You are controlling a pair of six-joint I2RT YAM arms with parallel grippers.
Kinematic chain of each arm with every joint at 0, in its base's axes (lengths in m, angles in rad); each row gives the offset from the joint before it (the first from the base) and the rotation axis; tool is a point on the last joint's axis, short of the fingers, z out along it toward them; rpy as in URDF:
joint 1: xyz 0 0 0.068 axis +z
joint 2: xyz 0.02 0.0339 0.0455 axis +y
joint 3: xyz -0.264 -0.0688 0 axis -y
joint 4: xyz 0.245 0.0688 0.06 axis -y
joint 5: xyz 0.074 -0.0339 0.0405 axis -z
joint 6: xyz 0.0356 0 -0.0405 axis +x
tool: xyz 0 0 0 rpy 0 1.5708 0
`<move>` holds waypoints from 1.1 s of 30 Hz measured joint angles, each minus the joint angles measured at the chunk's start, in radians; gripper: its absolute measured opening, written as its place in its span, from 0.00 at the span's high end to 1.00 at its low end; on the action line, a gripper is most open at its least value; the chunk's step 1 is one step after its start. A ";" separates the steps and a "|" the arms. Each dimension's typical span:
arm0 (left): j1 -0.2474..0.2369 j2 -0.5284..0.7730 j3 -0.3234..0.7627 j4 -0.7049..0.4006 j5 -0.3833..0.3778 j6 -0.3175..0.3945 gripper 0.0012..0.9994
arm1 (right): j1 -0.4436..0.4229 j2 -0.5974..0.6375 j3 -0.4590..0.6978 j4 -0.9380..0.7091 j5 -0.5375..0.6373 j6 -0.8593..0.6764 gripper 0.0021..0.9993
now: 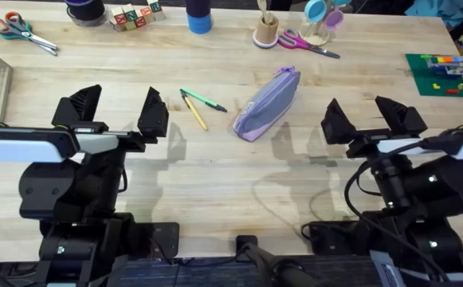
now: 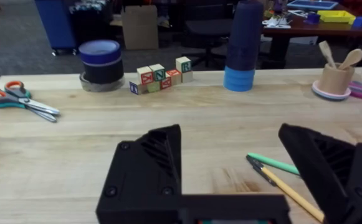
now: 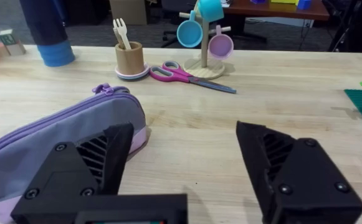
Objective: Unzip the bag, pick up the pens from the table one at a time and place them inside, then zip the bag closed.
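The small lavender-purple fabric pouch point(image 1: 266, 104) is lying diagonally near the middle of the light wooden plank table point(image 1: 215, 175), a little toward the far edge, and its zipper looks still closed, with the pull point(image 3: 103, 89) at the end that is pointing to the far edge. Just beside it, toward the left edge, the slim green pen with a dark end point(image 1: 203, 100) and the yellow-tan pencil-like pen point(image 1: 195, 112) are lying and crossing at one end. The left gripper point(image 1: 111, 112) is hovering near the pens with its fingers spread wide and holding nothing. The right gripper point(image 1: 373, 115) is waiting on the other side of the pouch, also spread and empty. The unzipping is not yet begun, I judge. To do it well, one gripper should be pinning the pouch body while the other is pinching the small pull and drawing it along the zipper line, not upward.
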 joint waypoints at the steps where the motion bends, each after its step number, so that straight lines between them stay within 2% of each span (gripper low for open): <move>1: 0.000 0.000 0.000 0.000 0.000 0.000 0.01 | 0.000 0.000 0.000 0.000 0.000 0.000 0.00; 14: 0.000 0.000 0.002 0.011 0.000 0.003 0.01 | 0.000 0.000 0.001 0.004 0.006 -0.009 0.00; 18: 0.000 0.005 0.059 -0.050 -0.001 0.003 0.01 | 0.000 0.006 0.032 -0.042 0.027 -0.009 0.00; 22: 0.000 0.075 0.231 -0.156 -0.003 0.003 0.01 | -0.004 0.077 0.171 -0.147 0.055 -0.019 0.00; 25: 0.000 0.178 0.392 -0.270 -0.005 0.003 0.01 | -0.013 0.172 0.337 -0.272 0.067 -0.031 0.00; 33: 0.000 0.584 0.852 -0.587 -0.004 0.003 0.01 | -0.015 0.516 0.790 -0.566 0.072 -0.057 0.00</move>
